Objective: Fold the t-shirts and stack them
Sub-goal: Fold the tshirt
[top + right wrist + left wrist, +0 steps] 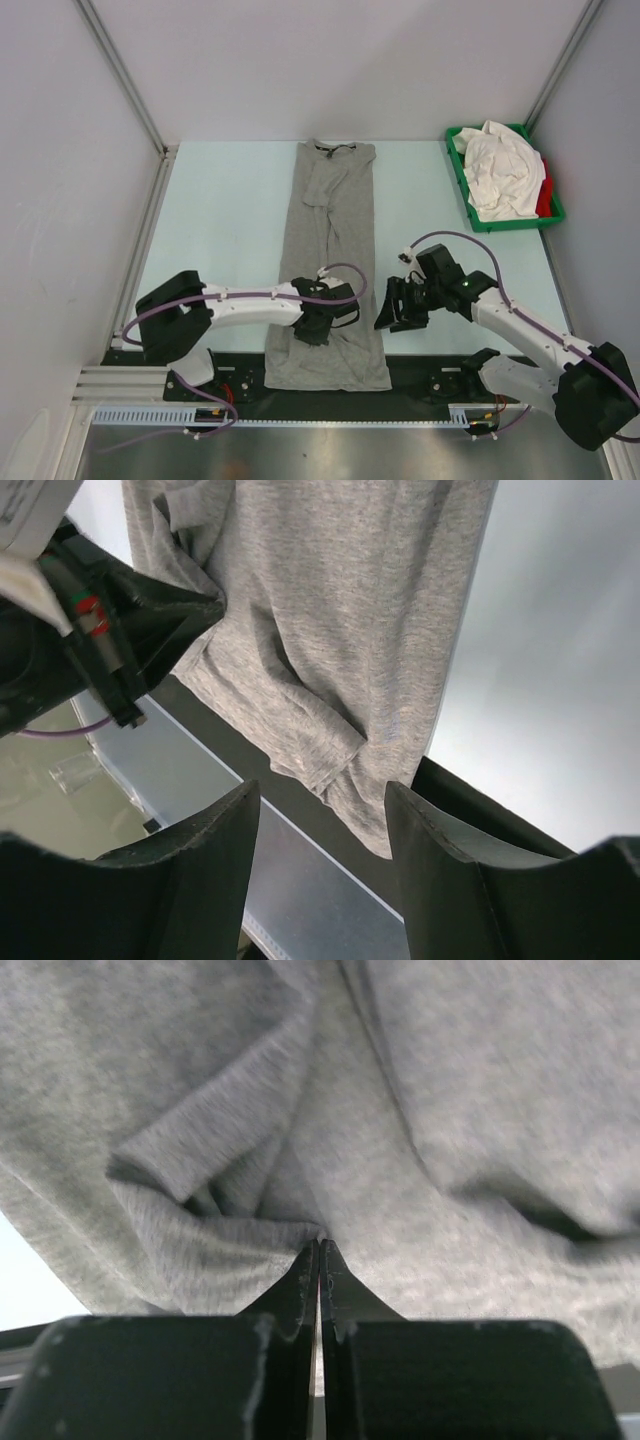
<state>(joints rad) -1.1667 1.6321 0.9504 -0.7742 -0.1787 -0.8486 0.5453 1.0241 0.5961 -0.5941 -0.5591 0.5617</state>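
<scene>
The heather grey t-shirt [333,240] lies as a long narrow strip down the middle of the table, with its dark neck label at the far end and its hem over the near black edge. My left gripper [322,322] sits on its lower part. In the left wrist view the gripper [320,1247] is shut, with bunched grey fabric [230,1210] pinched at its tips. My right gripper [400,312] is open and empty, just right of the shirt's edge. In the right wrist view the gripper [322,798] hovers above the shirt's near corner [350,780].
A green tray [458,172] at the back right holds crumpled white shirts [500,165] and a red one [545,197]. Metal frame posts stand at both sides. A black strip [420,372] and a metal rail run along the near table edge.
</scene>
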